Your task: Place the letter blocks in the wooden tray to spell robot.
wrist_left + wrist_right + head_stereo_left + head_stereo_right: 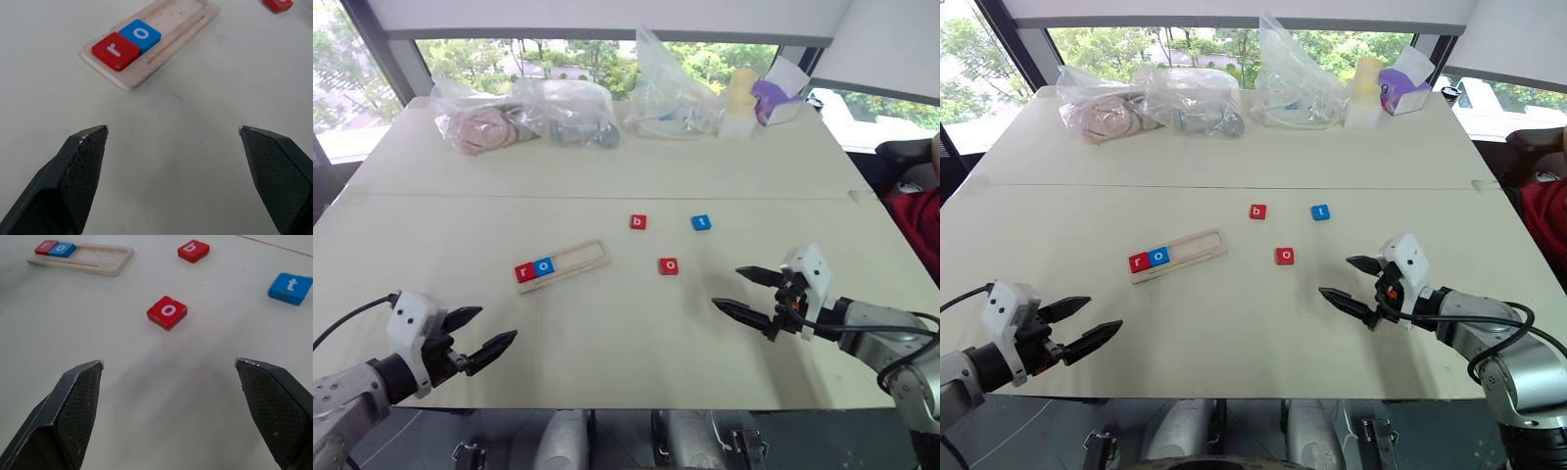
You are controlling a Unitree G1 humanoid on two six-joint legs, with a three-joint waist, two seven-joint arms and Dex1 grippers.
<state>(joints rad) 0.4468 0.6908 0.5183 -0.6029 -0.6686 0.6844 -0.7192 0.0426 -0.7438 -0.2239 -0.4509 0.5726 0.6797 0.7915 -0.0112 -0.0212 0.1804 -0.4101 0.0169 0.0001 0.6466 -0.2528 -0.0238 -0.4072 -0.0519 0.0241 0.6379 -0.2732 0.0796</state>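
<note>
1. The worktop [607, 333] is a wide pale surface. Along its far edge lie three clear plastic bags [570, 110] and a purple-and-white box [775, 98].
2. My left pincer [480, 333] hovers over the worktop's near edge, on the near left side of the wooden tray. Its two black fingers [80, 171] stand wide apart and hold nothing.
3. My right pincer [744, 291] hovers over the worktop well to the right of the wooden tray. It too is spread wide and empty, and it points toward the loose blocks.
4. The wooden tray [578, 257] lies flat near the middle of the worktop, turned at a slant, its left end nearer to me than its right end.
5. The red r block [525, 271] sits in the tray's left end. The blue o block [544, 265] sits touching it on the right. The remainder of the tray is bare wood.
6. The red o block [668, 265] lies on the worktop to the right of the tray, apart from it.
7. The red b block [638, 222] lies beyond the tray's right end.
8. The blue t block [701, 222] lies farther right of the tray than the b block.
</note>
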